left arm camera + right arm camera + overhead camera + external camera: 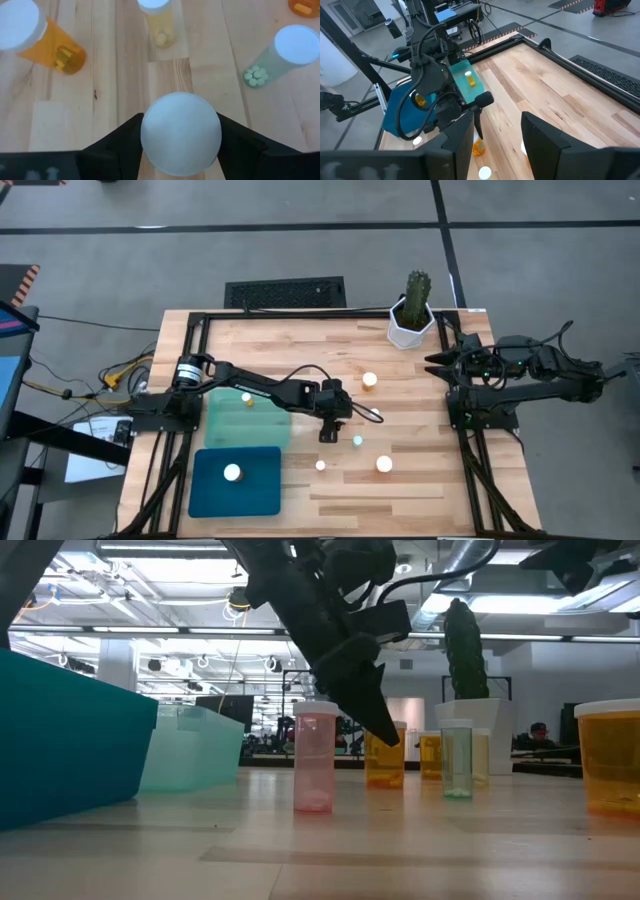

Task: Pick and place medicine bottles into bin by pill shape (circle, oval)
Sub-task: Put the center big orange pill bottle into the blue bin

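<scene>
At table centre, my left gripper [181,145] straddles a white-capped bottle [181,134], fingers flanking at three and nine o'clock; contact unclear.

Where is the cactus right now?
In the high view, the cactus stands in its white pot at the table's far edge, right of centre, near the waiting right arm's end effector.

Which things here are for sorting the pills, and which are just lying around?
For the job:
medicine bottles
teal bin
pale green bin
left claw, over one bottle

Just lying about:
cactus pot
floor grate
right claw, waiting at the table's right edge
</scene>
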